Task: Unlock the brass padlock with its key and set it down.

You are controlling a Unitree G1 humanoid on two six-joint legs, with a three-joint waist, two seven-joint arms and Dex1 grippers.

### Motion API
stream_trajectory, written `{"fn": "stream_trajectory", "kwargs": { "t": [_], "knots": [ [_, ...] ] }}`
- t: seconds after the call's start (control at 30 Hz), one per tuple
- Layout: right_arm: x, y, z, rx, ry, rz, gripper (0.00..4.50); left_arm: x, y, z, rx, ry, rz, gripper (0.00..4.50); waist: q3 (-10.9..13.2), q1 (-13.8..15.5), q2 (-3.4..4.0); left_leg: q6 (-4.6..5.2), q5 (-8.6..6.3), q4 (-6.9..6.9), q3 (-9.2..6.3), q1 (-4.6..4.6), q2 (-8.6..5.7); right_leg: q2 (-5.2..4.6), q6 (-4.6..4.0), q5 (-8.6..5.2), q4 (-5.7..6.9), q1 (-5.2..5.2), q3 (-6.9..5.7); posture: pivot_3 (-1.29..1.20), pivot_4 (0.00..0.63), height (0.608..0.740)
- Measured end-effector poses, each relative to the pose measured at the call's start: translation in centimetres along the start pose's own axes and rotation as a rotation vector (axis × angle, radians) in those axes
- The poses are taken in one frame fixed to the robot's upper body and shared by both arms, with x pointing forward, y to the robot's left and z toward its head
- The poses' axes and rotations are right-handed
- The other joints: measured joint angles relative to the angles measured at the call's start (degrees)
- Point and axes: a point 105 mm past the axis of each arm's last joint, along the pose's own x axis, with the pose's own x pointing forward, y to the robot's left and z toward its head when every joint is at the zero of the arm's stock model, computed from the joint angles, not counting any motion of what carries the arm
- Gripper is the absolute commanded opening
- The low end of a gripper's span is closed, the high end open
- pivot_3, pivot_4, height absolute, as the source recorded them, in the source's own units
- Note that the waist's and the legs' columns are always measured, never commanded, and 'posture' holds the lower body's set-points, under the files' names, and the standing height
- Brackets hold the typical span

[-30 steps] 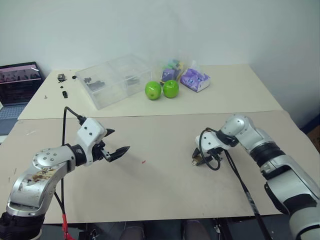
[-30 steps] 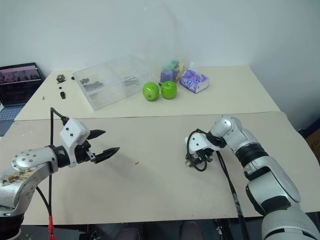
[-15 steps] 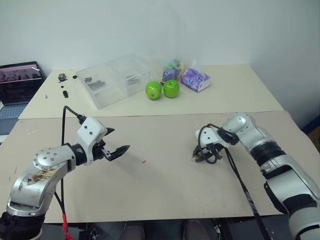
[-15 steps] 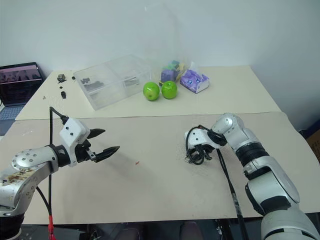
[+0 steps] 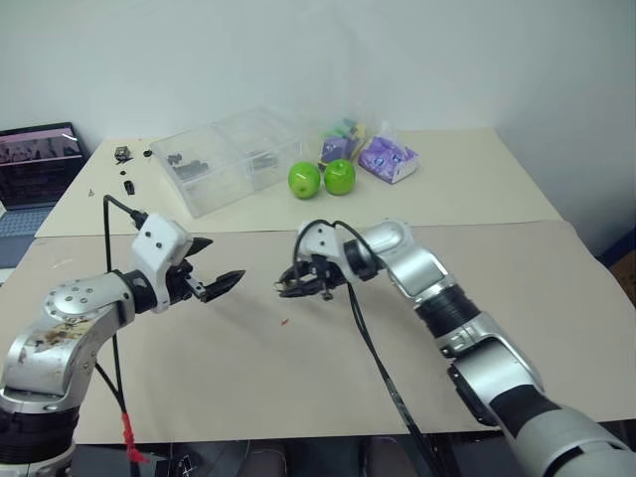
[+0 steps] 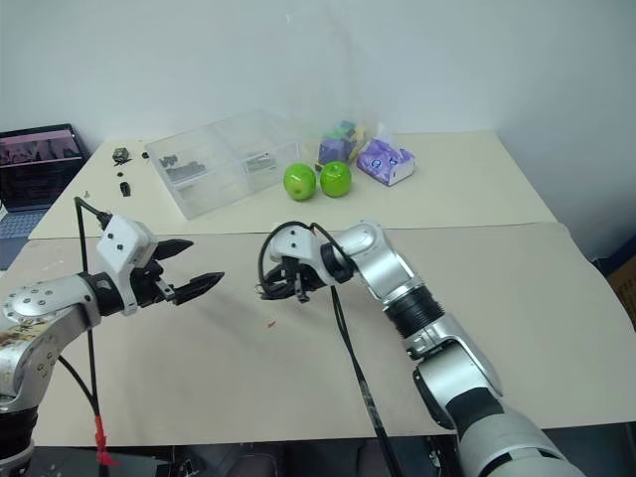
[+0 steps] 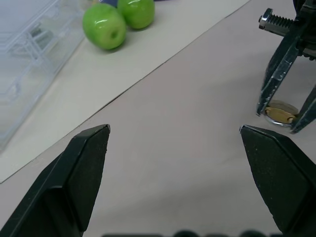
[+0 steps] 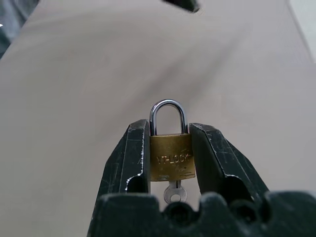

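1. Beige board covered the table (image 5: 328, 378) under my arms, with a white wall behind and a laptop (image 5: 35, 164) at the far left edge.
2. My right hand (image 8: 170, 148) was clenched on the brass padlock (image 8: 171, 156), body squeezed between both fingers, shackle closed and pointing away from the wrist.
3. That hand held the lock above the table's middle, facing my left hand (image 5: 214, 266).
4. The key (image 8: 172, 192) sat in the keyhole, its head poking out toward my right wrist.
5. My left hand was released, fingers spread wide and empty, just beside the lock.
6. I judged the step as presenting the lock for unlocking; next my left fingers needed to pinch that tiny key head and twist it.
7. Counted: one padlock, one key, two green apples (image 5: 321, 179), one clear plastic box (image 5: 224, 159), one red speck (image 5: 285, 321).
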Motion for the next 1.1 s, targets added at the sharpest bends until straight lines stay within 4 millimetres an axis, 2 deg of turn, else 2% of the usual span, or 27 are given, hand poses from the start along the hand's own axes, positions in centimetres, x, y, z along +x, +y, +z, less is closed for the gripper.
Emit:
{"fn": "stream_trajectory", "kwargs": {
  "t": [0.2,0.37,0.43,0.5,0.63,0.67,0.73,0.77,0.83,0.87,0.97,1.1],
  "knots": [
    [2.6,-0.3,-1.3,0.119,-0.014,-0.063,0.88,-0.1,-0.5,0.5,0.002,-0.011,-0.013,4.5,0.0,-0.5,-0.01,-0.01,0.0,-0.09,0.11,0.0,0.02,0.01,-0.01,0.01,0.13,-0.24,0.03,0.0,0.15,0.74],
    [4.0,1.0,-4.3,0.2,0.019,-0.063,0.88,-0.2,-0.6,0.7,0.01,0.002,-0.019,4.5,0.0,-0.7,-0.02,-0.02,0.0,-0.19,0.21,0.0,0.1,0.08,-0.04,0.02,0.16,-0.38,0.07,0.0,0.15,0.74],
    [4.2,1.1,-4.4,0.188,0.014,-0.067,0.88,-0.3,-0.6,0.7,0.012,0.003,-0.019,4.5,0.0,-0.8,-0.03,-0.01,0.0,-0.2,0.24,0.03,0.12,0.09,-0.04,0.02,0.17,-0.37,0.09,0.0,0.15,0.74],
    [4.4,1.2,-4.3,0.19,0.009,-0.066,1.88,-0.3,-0.7,0.6,0.01,0.005,-0.02,4.5,0.0,-0.9,-0.06,-0.02,0.0,-0.19,0.24,0.05,0.14,0.11,-0.05,0.03,0.17,-0.37,0.08,0.0,0.15,0.74],
    [4.3,1.5,-4.9,0.23,0.02,-0.061,3.22,-0.3,-0.8,0.5,0.009,0.009,-0.024,4.5,0.0,-1.0,-0.05,-0.01,0.0,-0.2,0.25,0.03,0.15,0.13,-0.06,0.04,0.17,-0.39,0.09,0.0,0.15,0.74],
    [4.0,1.5,-5.1,0.238,0.023,-0.059,3.47,-0.2,-0.8,0.5,0.009,0.008,-0.027,4.5,0.0,-1.0,-0.05,-0.01,0.0,-0.21,0.25,0.02,0.15,0.13,-0.07,0.04,0.16,-0.39,0.09,0.0,0.15,0.74],
    [3.4,1.7,-4.9,0.246,0.024,-0.046,4.25,-0.2,-0.8,0.4,0.007,0.01,-0.034,4.5,0.0,-1.1,-0.05,-0.01,0.0,-0.21,0.26,0.01,0.15,0.13,-0.07,0.04,0.16,-0.41,0.09,0.0,0.15,0.74],
    [2.7,1.8,-4.6,0.256,0.016,-0.034,4.42,-0.2,-0.9,0.4,0.006,0.01,-0.041,4.5,0.0,-1.0,-0.05,-0.01,0.0,-0.21,0.26,-0.03,0.15,0.12,-0.07,0.04,0.15,-0.42,0.09,0.0,0.15,0.74],
    [1.0,1.8,-3.6,0.272,-0.007,-0.019,4.42,-0.1,-0.9,0.2,-0.002,0.014,-0.053,4.5,0.0,-0.8,-0.05,-0.01,-0.01,-0.2,0.26,-0.07,0.15,0.12,-0.07,0.04,0.13,-0.43,0.08,0.0,0.15,0.74],
    [-0.8,1.7,-2.9,0.288,-0.023,-0.016,4.42,0.0,-0.9,0.1,-0.005,0.014,-0.061,4.5,0.0,-0.5,-0.06,-0.01,-0.01,-0.2,0.27,-0.07,0.15,0.12,-0.07,0.04,0.1,-0.42,0.08,0.0,0.15,0.74],
    [-4.5,2.1,-1.8,0.304,-0.036,-0.008,4.42,0.2,-0.7,0.4,-0.051,-0.028,-0.073,4.5,0.0,0.0,-0.06,0.01,-0.02,-0.2,0.26,-0.06,0.16,0.12,-0.07,0.04,0.03,-0.37,0.03,0.0,0.15,0.74],
    [-8.7,2.9,-1.6,0.294,-0.028,-0.029,4.42,0.2,0.4,-0.8,-0.103,-0.023,-0.064,4.5,0.0,-0.1,-0.09,0.02,-0.02,-0.2,0.32,-0.06,0.17,0.12,-0.06,0.03,0.0,-0.36,0.03,0.0,0.15,0.74]
  ]
}}
